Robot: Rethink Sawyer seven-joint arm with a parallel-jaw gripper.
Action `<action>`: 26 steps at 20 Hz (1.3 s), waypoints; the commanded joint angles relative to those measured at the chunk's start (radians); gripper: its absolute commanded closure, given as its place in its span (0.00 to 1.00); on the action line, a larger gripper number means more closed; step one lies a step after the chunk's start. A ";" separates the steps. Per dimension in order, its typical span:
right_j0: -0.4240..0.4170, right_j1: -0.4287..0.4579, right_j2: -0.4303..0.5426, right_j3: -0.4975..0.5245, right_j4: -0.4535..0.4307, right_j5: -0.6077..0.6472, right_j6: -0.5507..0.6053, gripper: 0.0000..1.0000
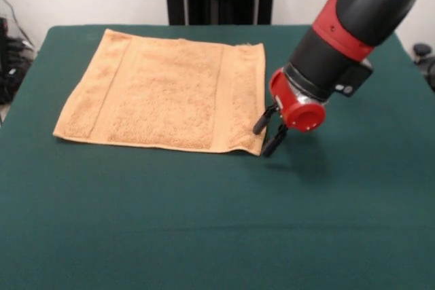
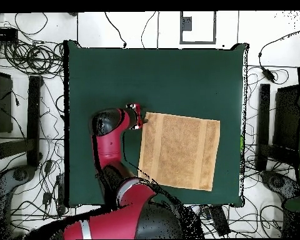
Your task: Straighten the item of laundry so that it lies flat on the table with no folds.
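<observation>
The item of laundry (image 1: 163, 93) is an orange-tan towel spread out flat on the dark green table (image 1: 204, 222), with woven bands running near its left and right edges. In the overhead view the towel (image 2: 179, 150) sits right of the table's (image 2: 177, 75) middle. My gripper (image 1: 263, 141) hangs low beside the towel's near right corner, open, with nothing between its black fingers (image 1: 261, 121). From above, the gripper (image 2: 140, 119) shows at the towel's upper left corner. I cannot tell whether a fingertip touches the cloth.
My red and black arm (image 1: 340, 39) slants down from the upper right. Cables (image 2: 34, 56) and dark equipment (image 2: 34, 119) lie on the floor around the table. Wide green surface stretches in front of the towel.
</observation>
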 commanded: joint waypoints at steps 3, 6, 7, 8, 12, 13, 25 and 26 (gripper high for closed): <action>-0.013 -0.213 0.184 0.161 0.199 0.134 -0.207 0.00; -0.027 -0.312 0.215 0.232 0.274 0.149 -0.258 0.00; -0.032 -0.343 0.225 0.257 0.292 0.162 -0.267 0.00; -0.038 -0.373 0.236 0.282 0.310 0.174 -0.277 0.00; -0.036 -0.439 0.226 0.380 0.289 0.238 -0.268 0.00; -0.031 -0.438 0.202 0.400 0.240 0.260 -0.245 0.00; -0.035 -0.404 0.008 0.501 -0.219 0.423 -0.029 0.00; -0.031 -0.400 0.001 0.497 -0.222 0.428 -0.026 0.00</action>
